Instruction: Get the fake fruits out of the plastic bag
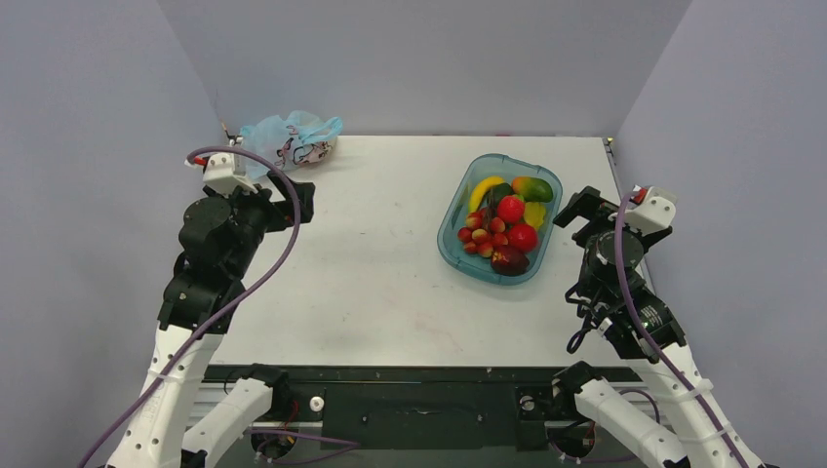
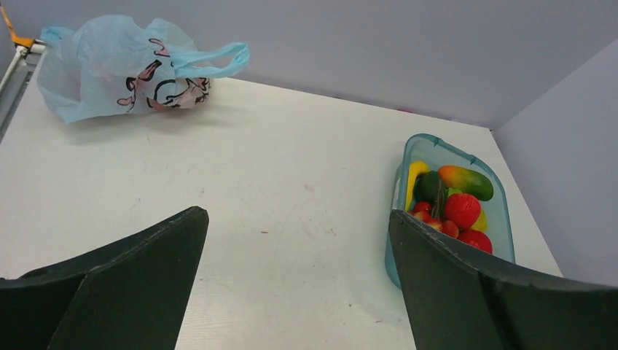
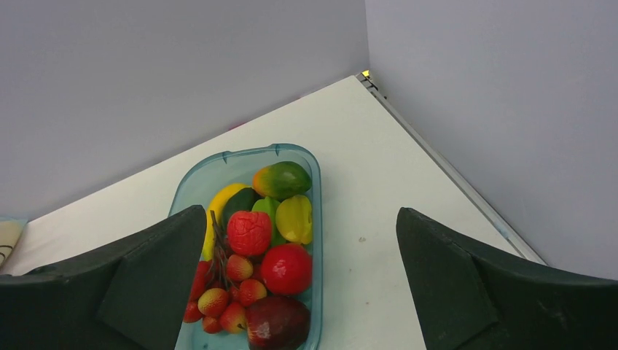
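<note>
A white table (image 1: 371, 283) is seen from above, shut in by grey walls (image 1: 429, 58) on three sides. Two arms are fixed at its near edge. The left arm (image 1: 219, 244) is raised over the left side of the table, and the right arm (image 1: 619, 268) is raised by the right edge.

The left gripper (image 2: 295, 219) is held above bare table, with its two dark fingers (image 2: 146, 277) spread wide apart. Nothing is held in it. The right gripper (image 3: 300, 215) is held just to the right of the tub, with its fingers spread wide apart too, and nothing is held there either.

A see-through teal tub (image 3: 240, 153) is set on the right side of the table. The plastic bag (image 1: 288, 136) is laid in the far left corner, well apart from the tub and from both grippers. It is light blue and crinkly, with black and pink pictures on it, and one loop handle (image 2: 218, 58) is stuck out to the side. The bag is puffed up, but the fake fruits cannot be made out through it.

The tub is filled with toy fruit. A green and orange mango (image 3: 282, 179) is laid at the far end, with a yellow banana (image 1: 482, 190) beside it. A round red fruit (image 3: 286, 268) is seen in the middle, and small strawberries (image 3: 218, 299) are bunched at the near end.
</note>
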You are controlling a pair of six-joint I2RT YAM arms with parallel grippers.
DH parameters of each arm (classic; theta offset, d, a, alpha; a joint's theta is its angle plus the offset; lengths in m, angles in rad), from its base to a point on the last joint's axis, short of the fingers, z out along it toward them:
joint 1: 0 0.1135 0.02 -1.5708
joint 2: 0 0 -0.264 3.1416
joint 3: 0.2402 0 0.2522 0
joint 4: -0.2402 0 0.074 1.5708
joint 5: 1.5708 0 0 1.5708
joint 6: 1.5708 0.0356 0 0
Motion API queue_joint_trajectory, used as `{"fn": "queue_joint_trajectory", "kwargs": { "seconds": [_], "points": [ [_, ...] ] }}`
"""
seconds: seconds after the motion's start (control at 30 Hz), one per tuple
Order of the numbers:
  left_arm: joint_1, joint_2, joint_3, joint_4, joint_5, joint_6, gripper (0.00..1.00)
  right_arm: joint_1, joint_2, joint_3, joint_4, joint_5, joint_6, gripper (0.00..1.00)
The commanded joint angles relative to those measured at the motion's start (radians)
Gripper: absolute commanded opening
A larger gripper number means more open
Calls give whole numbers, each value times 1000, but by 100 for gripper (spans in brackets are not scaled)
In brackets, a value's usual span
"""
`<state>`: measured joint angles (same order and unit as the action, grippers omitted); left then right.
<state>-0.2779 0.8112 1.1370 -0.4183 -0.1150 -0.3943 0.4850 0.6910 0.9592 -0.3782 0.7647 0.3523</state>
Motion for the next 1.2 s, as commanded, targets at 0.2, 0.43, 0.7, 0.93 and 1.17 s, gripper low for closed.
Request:
{"fn": "queue_joint_trajectory", "kwargs": {
  "seconds": [0.2,0.43,0.7,0.93,1.17],
  "points": [
    [5,62,-54,-10,45,-56,94,5,-40,-21,40,-82,11,99],
    [7,233,-62,-4,8,-122,93,5,-63,-70,102,-185,83,99],
    [201,388,-176,276,55,-451,94,3,-112,-105,98,-285,8,99],
    [272,605,-174,580,-10,-605,93,0,-119,-105,76,-252,-10,100],
    [273,845,-160,999,-216,-598,89,-1,-181,-127,58,-273,-21,100]
  ]
}}
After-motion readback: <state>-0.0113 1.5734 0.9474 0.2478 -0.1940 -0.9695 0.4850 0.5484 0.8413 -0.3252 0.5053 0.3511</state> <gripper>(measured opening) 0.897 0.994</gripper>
